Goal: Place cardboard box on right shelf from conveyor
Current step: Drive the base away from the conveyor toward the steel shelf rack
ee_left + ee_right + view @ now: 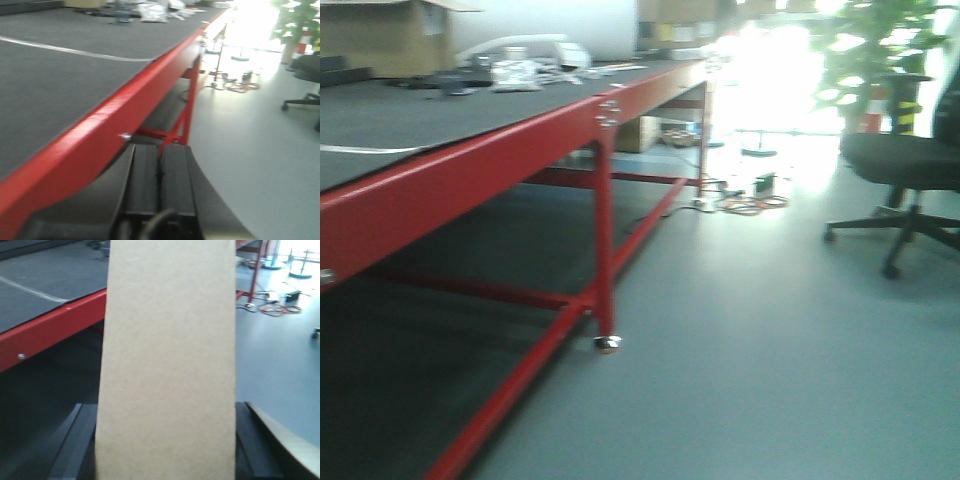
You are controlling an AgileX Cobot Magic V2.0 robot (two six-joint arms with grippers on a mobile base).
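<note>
The cardboard box (167,360), plain tan and tall, fills the middle of the right wrist view. My right gripper (165,412) is shut on it, with a dark finger (80,435) showing on each side of the box. It hangs beside the conveyor (45,275), whose dark belt and red frame edge lie to the left. In the left wrist view my left gripper (160,152) is shut with nothing in it, just below the conveyor's (55,75) red edge. The front view shows the conveyor (440,110) but neither gripper. The right shelf is out of view.
A black office chair (905,165) stands on the grey floor at the right, a plant (880,50) behind it. Cables (750,203) lie on the floor past the conveyor's red leg (604,240). Loose clutter (525,70) sits at the belt's far end.
</note>
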